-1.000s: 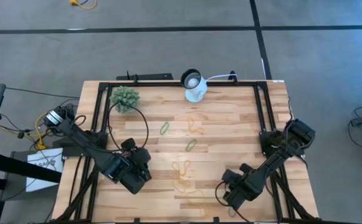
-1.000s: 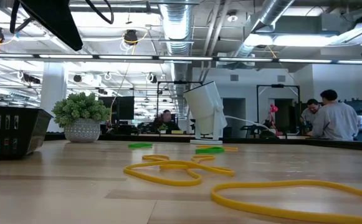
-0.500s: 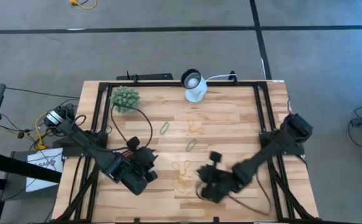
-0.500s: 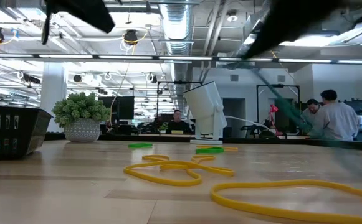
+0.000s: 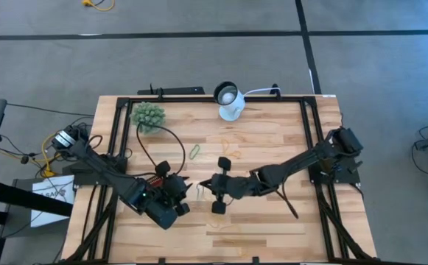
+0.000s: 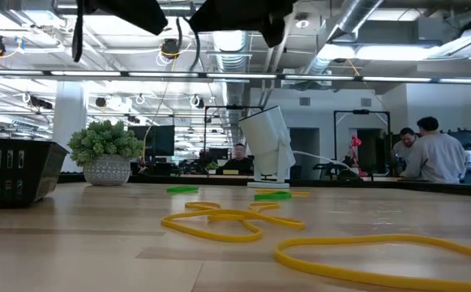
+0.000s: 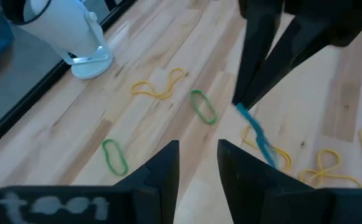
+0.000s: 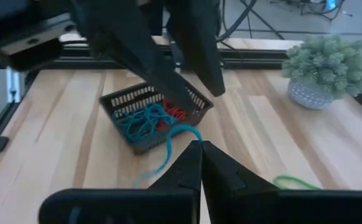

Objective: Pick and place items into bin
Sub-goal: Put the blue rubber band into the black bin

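Observation:
My right gripper [image 8: 196,144] hovers over mid-table [image 5: 203,188], shut on a teal band. Just beyond it in the right wrist view stands the black bin [image 8: 126,106], which holds teal and red bands; in the high view my left arm covers it. My left gripper [image 7: 198,152] is open and touches nothing; it hangs over the bin, facing the right gripper. Yellow bands [image 7: 159,87] and green bands [image 7: 202,106] lie flat on the wood, and more yellow loops [image 6: 219,219] show in the low view. My right gripper pinches the teal band by its upper end [image 8: 190,132] between the two fingertips. The fingers [image 7: 250,81] slant downward from the table's right. The band hangs slack below them [image 7: 255,134], lifted clear of the table.
A fuzzy green plant ball [image 5: 148,115] sits at the far left and a white lamp-like device [image 5: 230,103] at the far edge's middle. A black frame runs along the table's left, far and right sides. People [image 6: 434,150] are in the room beyond the table.
My right arm has swung fast from the table's near right part leftward to mid-table, toward the bin and the left gripper. My left gripper has shifted slightly toward the right.

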You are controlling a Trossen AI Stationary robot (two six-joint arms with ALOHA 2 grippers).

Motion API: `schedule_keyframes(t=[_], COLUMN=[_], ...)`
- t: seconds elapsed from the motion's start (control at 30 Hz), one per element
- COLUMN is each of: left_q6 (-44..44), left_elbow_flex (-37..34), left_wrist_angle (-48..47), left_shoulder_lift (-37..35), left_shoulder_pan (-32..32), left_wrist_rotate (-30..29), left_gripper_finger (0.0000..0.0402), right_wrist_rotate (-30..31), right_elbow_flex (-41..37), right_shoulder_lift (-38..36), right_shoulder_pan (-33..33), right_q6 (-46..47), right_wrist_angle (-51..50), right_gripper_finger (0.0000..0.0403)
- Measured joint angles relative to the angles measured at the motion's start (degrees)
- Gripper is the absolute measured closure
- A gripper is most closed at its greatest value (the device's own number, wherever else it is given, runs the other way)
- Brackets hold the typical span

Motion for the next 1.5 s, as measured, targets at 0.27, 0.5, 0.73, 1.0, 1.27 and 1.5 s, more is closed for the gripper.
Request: schedule_keyframes(t=[0.27, 0.5, 0.73, 1.0, 1.27, 1.5], left_q6=[1.7, 2.5, 2.6, 5.0, 8.0, 8.2], left_elbow_flex=[0.0, 0.0, 0.0, 0.0, 0.0, 0.0], left_wrist_angle=[0.7, 2.6, 2.6, 2.6, 2.7, 2.8], left_shoulder_lift=[0.0, 0.0, 0.0, 0.0, 0.0, 0.0], left_shoulder_pan=[2.6, 3.0, 4.5, 7.1, 7.8, 7.6], left_wrist_rotate=[-0.2, -0.1, -0.1, 2.3, 5.2, 6.6], left_gripper_finger=[0.0302, 0.0302, 0.0302, 0.0302, 0.0327, 0.0395], right_wrist_rotate=[-0.9, -1.6, -3.2, -5.6, -5.8, -5.8], right_elbow_flex=[0.0, 0.0, 0.0, 0.0, 0.0, 0.0], right_shoulder_lift=[0.0, 0.0, -0.1, -0.1, -0.1, -0.1], right_shoulder_pan=[-2.9, -4.4, -5.7, -6.3, -6.3, -6.1], right_q6=[-0.6, -3.0, -3.0, -5.0, -6.4, -6.4], right_wrist_angle=[0.4, 0.3, 1.0, 4.2, 4.1, 3.7], right_gripper_finger=[0.0403, 0.0403, 0.0403, 0.0403, 0.0403, 0.0402])
